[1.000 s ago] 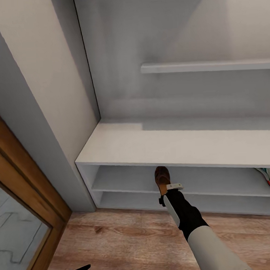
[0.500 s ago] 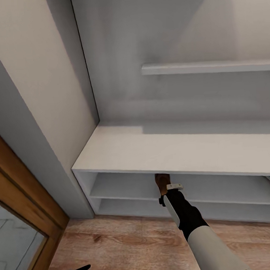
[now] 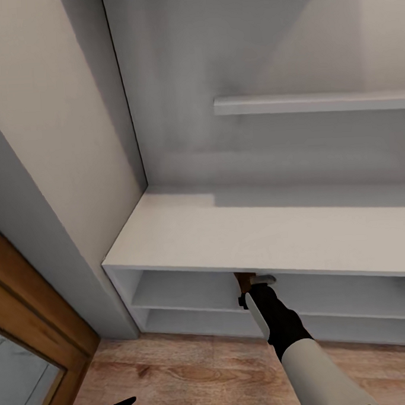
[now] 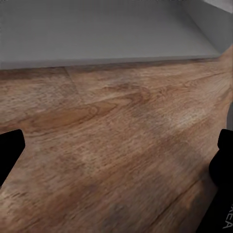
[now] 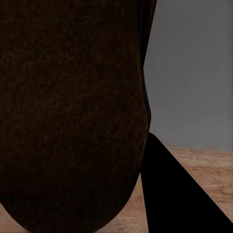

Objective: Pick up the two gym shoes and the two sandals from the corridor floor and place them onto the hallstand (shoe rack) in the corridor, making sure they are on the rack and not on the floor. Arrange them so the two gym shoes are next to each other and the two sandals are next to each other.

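From the head, the right hand (image 3: 256, 281) grips a sandal (image 3: 244, 278) under the hallstand (image 3: 228, 237) top's front edge; push it well onto the shelf before letting go. Left wrist: left hand (image 4: 116, 160) wide over corridor floor (image 4: 111, 126). Right wrist: sandal (image 5: 73, 111) close

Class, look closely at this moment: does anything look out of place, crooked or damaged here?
Nothing stands out. The right gripper pushes a brown sandal into the hallstand's upper bay, and the wood floor under the left gripper looks undamaged.
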